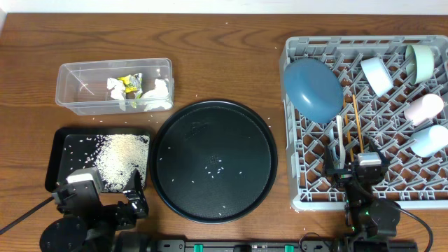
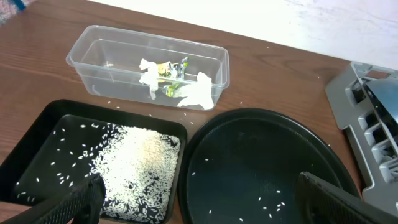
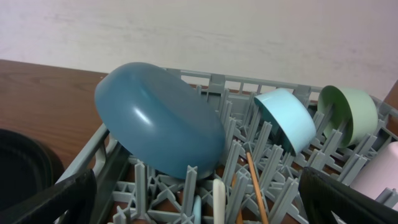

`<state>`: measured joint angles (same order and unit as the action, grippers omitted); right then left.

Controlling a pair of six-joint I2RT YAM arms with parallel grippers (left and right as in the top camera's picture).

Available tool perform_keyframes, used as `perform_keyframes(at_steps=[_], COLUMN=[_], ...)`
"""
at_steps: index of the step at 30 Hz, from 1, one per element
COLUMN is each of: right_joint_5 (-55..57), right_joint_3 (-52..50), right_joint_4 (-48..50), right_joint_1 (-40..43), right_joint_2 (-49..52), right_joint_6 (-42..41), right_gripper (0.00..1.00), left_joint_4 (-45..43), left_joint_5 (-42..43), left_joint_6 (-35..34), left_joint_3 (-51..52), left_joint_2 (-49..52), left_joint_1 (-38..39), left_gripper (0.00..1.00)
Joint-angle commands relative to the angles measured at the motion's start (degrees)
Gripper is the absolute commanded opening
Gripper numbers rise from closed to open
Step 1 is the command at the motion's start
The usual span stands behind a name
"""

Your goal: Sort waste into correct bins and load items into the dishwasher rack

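Nearly done, hands off.
My left gripper (image 2: 199, 190) and right gripper (image 3: 193, 186) gape empty; wrapper (image 2: 166, 71) sits in clear tub (image 2: 81, 53), rice (image 2: 140, 155) in black tray (image 2: 31, 134), blue dish (image 3: 158, 121) leans on rack (image 3: 214, 84) pegs so it can't tip.

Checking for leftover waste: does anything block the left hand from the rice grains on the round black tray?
Nothing visible does. The open left hand faces the round black tray, where the few rice grains lie loose on bare surface.
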<state>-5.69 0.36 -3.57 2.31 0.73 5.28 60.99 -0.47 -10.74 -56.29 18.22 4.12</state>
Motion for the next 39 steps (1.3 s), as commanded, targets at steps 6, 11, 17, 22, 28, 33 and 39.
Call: perform_keyframes(at_steps=[6, 11, 17, 22, 28, 33, 39], right_joint_5=[0.1, 0.1, 0.1, 0.1, 0.1, 0.1, 0.1], right_joint_3=[0.0, 0.0, 0.0, 0.0, 0.0, 0.0, 0.0], right_joint_4=[-0.2, -0.2, -0.2, -0.2, -0.2, -0.2, -0.2], right_joint_1=[-0.6, -0.6, -0.6, -0.6, -0.6, -0.6, -0.6], right_joint_2=[-0.4, -0.4, -0.4, -0.4, -0.4, -0.4, -0.4], right_joint_6=[0.8, 0.8, 0.8, 0.8, 0.8, 0.8, 0.8], right_gripper=[0.99, 0.99, 0.99, 0.99, 0.99, 0.99, 0.99], left_joint_4=[-1.4, -9.6, -25.6, -40.8, -62.5, -70.1, -60.6], left_joint_5=[-1.9, -2.0, -2.2, -2.2, -4.8, -3.9, -1.6], left_joint_6=[-0.7, -0.7, -0.7, 0.3, 9.5, 11.1, 10.9], left_joint_3=[5.6, 18.5, 33.8, 42.4, 50.4, 55.8, 56.1], left_joint_2=[-3.6, -10.3, -16.8, -18.1, -18.1, -18.1, -18.1], left_joint_1=[-0.3, -0.3, -0.3, -0.4, -0.4, -0.4, -0.4], left_gripper=[0.98, 0.98, 0.98, 0.98, 0.98, 0.98, 0.98])
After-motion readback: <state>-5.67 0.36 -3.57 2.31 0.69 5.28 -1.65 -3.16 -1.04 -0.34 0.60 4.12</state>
